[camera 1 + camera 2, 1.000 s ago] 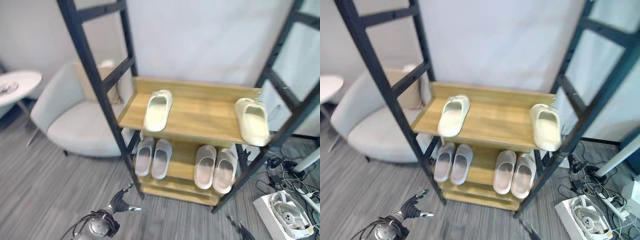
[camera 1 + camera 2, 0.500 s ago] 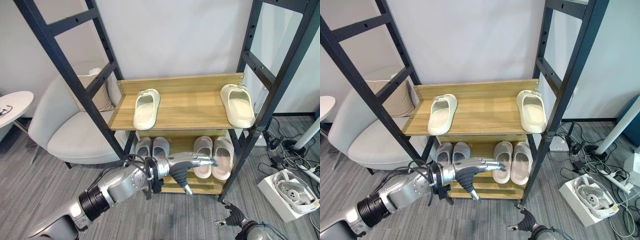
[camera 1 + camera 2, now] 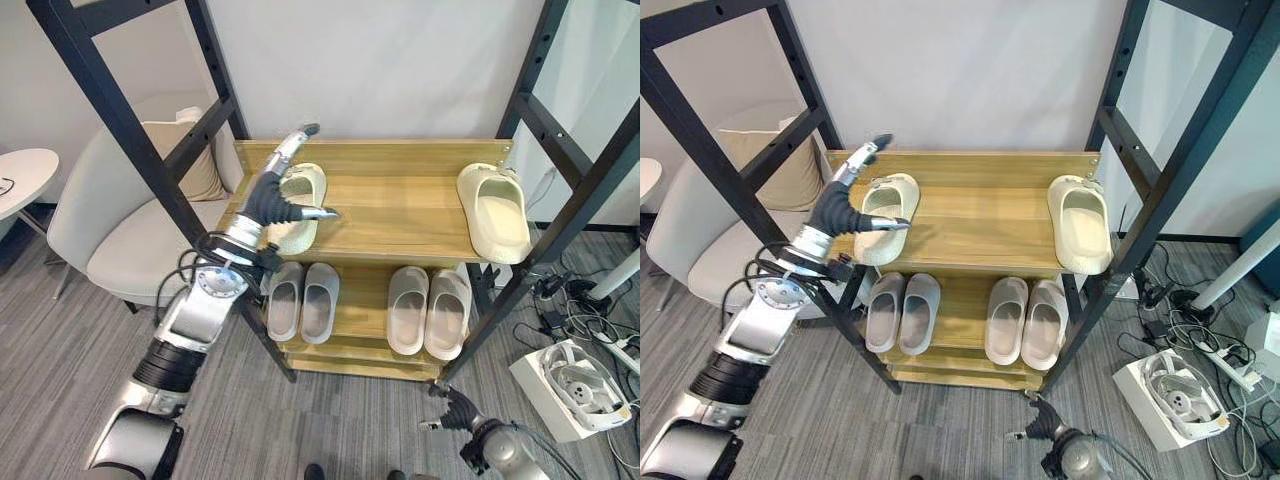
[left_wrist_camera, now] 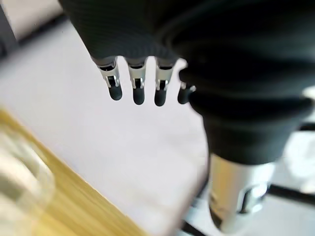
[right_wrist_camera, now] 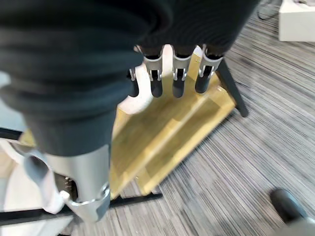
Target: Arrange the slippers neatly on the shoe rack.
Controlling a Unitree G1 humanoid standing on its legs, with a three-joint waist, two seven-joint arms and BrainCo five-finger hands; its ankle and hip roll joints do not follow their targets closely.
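L hand (image 3: 268, 200) raised w/ fingers straight, thumb out; R hand (image 3: 452, 410) hangs low, fingers relaxed.

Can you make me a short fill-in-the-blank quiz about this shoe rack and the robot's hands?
1. The left hand reaches toward the cream slipper on the ____ shelf.
2. The other cream slipper lies at that shelf's ____ end.
3. The lower shelf holds ____ grey slippers.
4. The right hand hangs low near the ____.

Missing words: upper; right; four; floor
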